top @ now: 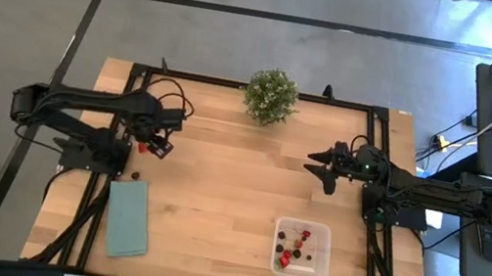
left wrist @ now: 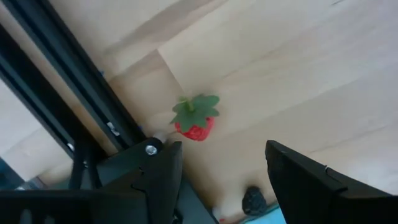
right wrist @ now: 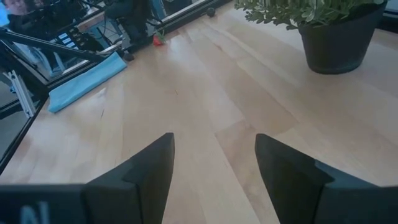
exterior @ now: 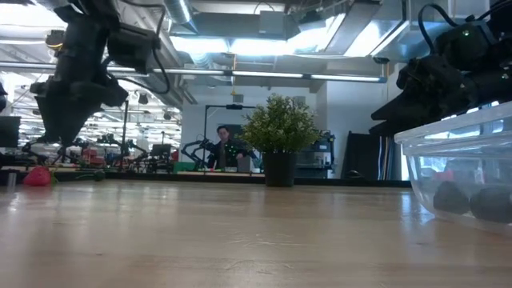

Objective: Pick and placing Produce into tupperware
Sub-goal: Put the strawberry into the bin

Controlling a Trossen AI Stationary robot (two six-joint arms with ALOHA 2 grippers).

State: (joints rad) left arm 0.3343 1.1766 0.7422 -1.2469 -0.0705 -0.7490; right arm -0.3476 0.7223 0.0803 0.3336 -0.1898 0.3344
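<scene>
From above, the left gripper [top: 148, 145] is seen hovering over the table's left edge, its jaws parted around nothing, directly above a red strawberry [top: 142, 146] lying on the wood; a dark berry [top: 136, 175] sits nearby, at the corner of the teal cloth [top: 127, 217]. The tupperware [top: 320, 252] stands well apart, near the right front, already holding several red and dark pieces. The right gripper [top: 324, 165] waits over the middle right, open and empty, beside the potted plant [top: 270, 95]. From table height, the strawberry [exterior: 37, 177] is seen resting under the left arm, the container's wall [exterior: 456, 160] at far right. Through the left wrist camera, the strawberry [left wrist: 195, 119] lies ahead between the spread fingers [left wrist: 155, 177], leafy cap up, so a straight descent is judged to be needed; the left arm is plainly nearer. Through the right wrist camera, only bare wood lies between its open fingers [right wrist: 146, 171].
</scene>
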